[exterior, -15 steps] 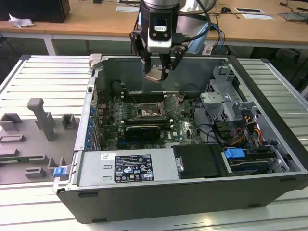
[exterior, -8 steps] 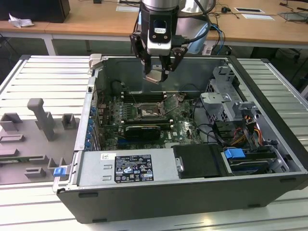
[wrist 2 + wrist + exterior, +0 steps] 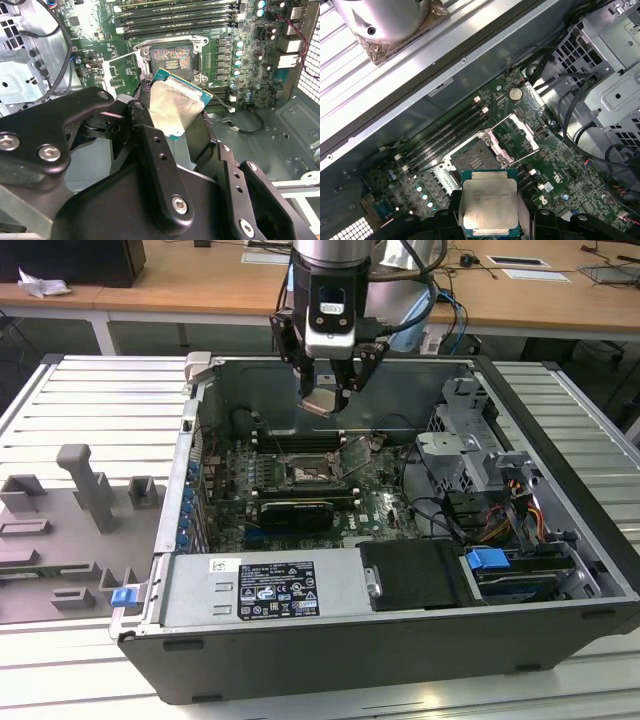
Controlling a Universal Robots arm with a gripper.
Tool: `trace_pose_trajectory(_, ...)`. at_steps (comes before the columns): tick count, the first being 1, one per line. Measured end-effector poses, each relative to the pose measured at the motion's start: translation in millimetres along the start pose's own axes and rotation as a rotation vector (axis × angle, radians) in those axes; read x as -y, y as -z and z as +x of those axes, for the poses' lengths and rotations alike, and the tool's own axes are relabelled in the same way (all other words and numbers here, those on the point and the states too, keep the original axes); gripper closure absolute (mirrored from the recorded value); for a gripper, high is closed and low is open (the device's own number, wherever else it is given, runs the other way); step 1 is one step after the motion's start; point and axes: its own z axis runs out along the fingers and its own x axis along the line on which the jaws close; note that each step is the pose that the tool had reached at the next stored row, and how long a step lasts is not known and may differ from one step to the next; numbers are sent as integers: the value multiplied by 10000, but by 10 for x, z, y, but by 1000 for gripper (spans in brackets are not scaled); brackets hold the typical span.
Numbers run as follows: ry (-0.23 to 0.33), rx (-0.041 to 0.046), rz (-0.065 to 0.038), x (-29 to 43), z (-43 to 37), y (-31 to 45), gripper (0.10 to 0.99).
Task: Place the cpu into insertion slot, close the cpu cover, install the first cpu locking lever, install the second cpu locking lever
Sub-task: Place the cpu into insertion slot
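Ribbed grey metal forms the tabletop (image 3: 90, 390), with pale wooden desks (image 3: 200, 280) across the upper edge of the exterior view. An open computer case (image 3: 560, 430) lies on its side in the middle of the frame. Grey fixture blocks (image 3: 85, 490) stand at the exterior view's left.

In the upper middle of the exterior view the hand (image 3: 325, 395) hangs over the open case, clenched on the cpu (image 3: 322, 402). The chip is in the air, well clear of the green motherboard (image 3: 390, 505) below it. In both wrist views the cpu (image 3: 175, 107) (image 3: 489, 202) sits between the black fingers (image 3: 137, 112), gripped at its edges, with its dull silver top facing the cameras and a thin green border around it.

The insertion slot (image 3: 307, 472) lies lower in the exterior view than the chip, near the centre of the frame. It is bare in both wrist views (image 3: 171, 60) (image 3: 474, 159), its dark contact field uncovered. The cpu cover (image 3: 520, 131) (image 3: 122, 74) is swung open, a silver frame standing just beside the socket, with board showing through its cut-out.

Long black memory slots (image 3: 450, 135) (image 3: 175, 22) run alongside the socket. A black card (image 3: 295, 512) sits lower in the exterior view, just beyond the socket, and a labelled metal box (image 3: 270, 590) fills the lower middle. A blue tab (image 3: 490, 562) marks the drive bay at lower right.
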Motion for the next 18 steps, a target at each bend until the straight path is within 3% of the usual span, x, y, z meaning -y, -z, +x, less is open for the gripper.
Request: trace_pose_trajectory(18,-1149,101,-23,3,-1,-33,561)
